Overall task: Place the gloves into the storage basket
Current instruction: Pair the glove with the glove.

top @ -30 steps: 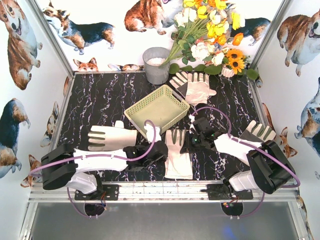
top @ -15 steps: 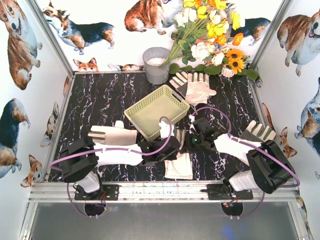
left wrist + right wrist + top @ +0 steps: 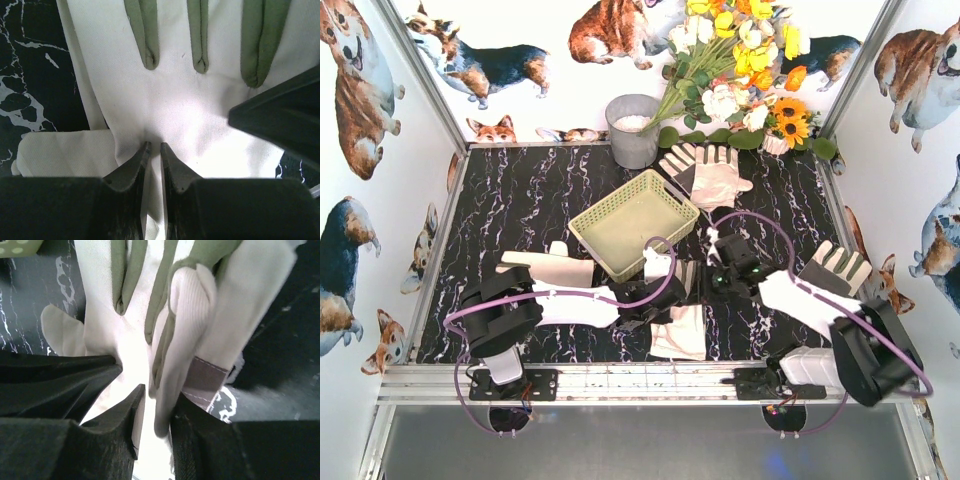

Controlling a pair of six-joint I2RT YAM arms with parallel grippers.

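Cream fabric glove [image 3: 685,335] lay lower centre on black marbled desk [image 3: 520,200] — just below pale yellow-green lattice plastic basket [image 3: 590,248], outside it. Left pincer [image 3: 154,146] clenched on its palm; right pincer [image 3: 157,400] parted round a fold.

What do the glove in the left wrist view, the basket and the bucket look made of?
The glove: matte cream woven cloth, likely cotton; fine weave and creases, olive strips between fingers. The basket: pale yellow-green moulded plastic, judging by its uniform lattice. The bucket: dull grey, probably metal.
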